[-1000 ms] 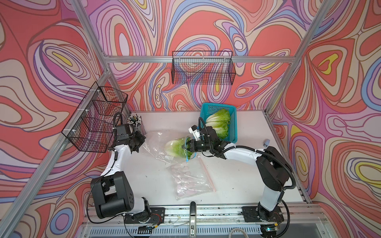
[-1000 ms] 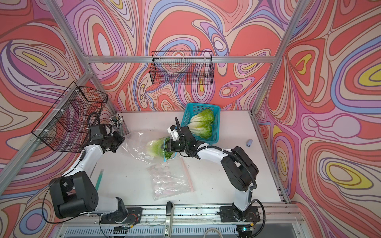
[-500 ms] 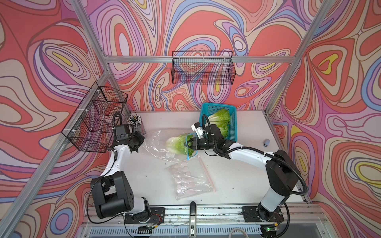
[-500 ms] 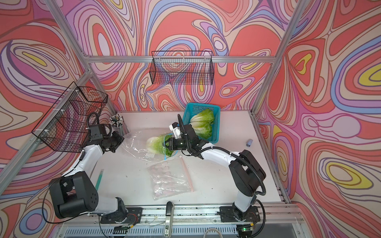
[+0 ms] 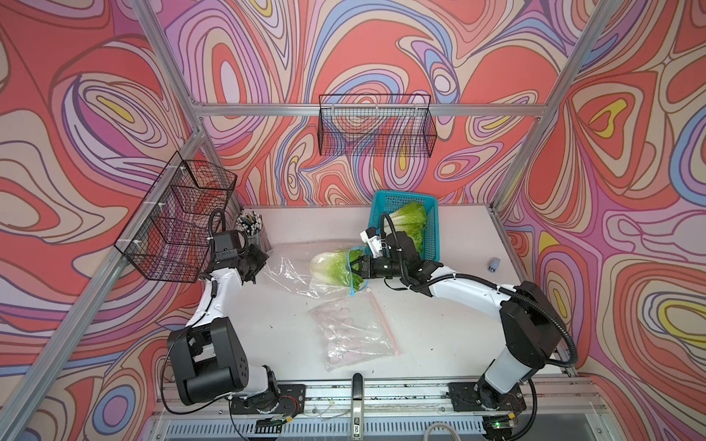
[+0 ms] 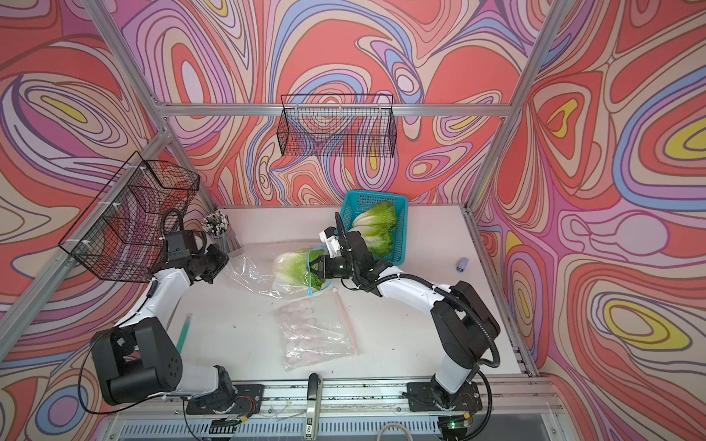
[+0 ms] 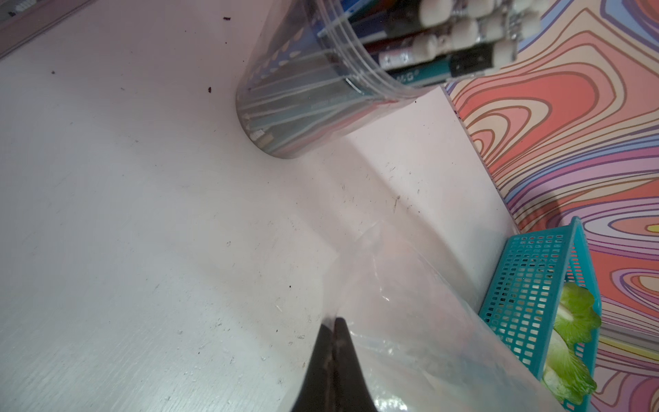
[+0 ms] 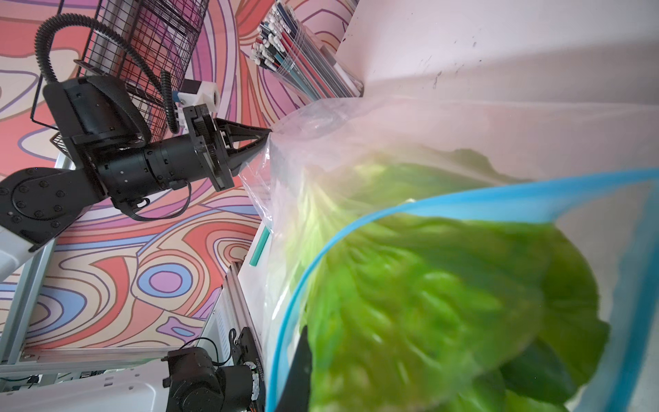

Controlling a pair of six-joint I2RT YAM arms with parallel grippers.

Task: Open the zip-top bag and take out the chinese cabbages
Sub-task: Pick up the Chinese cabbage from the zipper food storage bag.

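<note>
A: What has the left claw [image 8: 266, 137] got?
B: It is pinched tight on the bottom corner of the zip-top bag [image 5: 290, 271], well apart from the blue basket [image 5: 433, 244].
A: And the right claw [image 5: 354, 267]?
B: Clamped on the leafy end of a cabbage [image 5: 326, 265] at the bag's open mouth, just beside the basket; its white base sits inside the bag. Two other cabbages [image 5: 410, 223] lie in the basket.
</note>
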